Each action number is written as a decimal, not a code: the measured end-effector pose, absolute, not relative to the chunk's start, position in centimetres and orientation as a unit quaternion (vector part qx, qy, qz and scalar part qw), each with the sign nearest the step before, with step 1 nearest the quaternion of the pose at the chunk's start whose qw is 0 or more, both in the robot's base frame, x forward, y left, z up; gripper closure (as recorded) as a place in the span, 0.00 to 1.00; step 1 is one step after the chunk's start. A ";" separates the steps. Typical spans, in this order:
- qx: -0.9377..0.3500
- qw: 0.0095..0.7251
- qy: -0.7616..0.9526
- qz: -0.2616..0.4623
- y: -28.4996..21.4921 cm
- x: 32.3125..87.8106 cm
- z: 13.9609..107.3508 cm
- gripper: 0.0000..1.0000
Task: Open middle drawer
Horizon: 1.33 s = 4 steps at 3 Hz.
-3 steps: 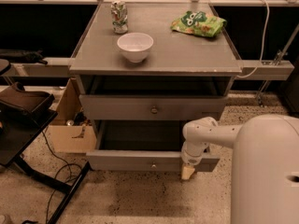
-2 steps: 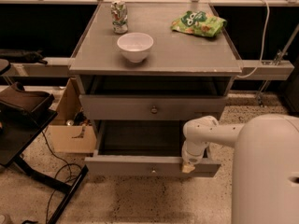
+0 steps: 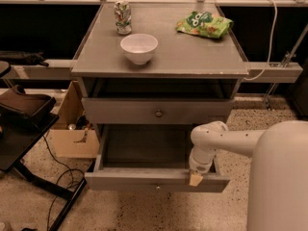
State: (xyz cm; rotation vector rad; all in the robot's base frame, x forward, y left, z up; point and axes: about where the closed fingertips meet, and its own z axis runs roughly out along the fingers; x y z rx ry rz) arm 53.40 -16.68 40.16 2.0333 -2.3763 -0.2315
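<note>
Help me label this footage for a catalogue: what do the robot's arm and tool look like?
The arm is smooth, glossy white, made of rounded tubular segments with bulbous joints, growing from a broad white body; no cables show. The tool, at the front edge of the pulled-out drawer, ends in a small tan tip.

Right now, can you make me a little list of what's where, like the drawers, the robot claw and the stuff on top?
middle drawer: open, sticking out toward the front
drawer above: closed
claw: at the middle drawer's front edge, right of its knob
white bowl: on the cabinet top, front left
soda can: upright, behind the bowl
green snack bag: lying at the back right
cardboard box: on the floor, left of the cabinet
</note>
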 end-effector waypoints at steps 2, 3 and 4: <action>0.644 0.016 -0.760 -0.084 -17.3 50.9 40.5 1.00; 0.641 0.023 -0.761 -0.091 -17.5 49.7 40.7 1.00; 0.641 0.023 -0.761 -0.091 -17.4 49.7 40.7 1.00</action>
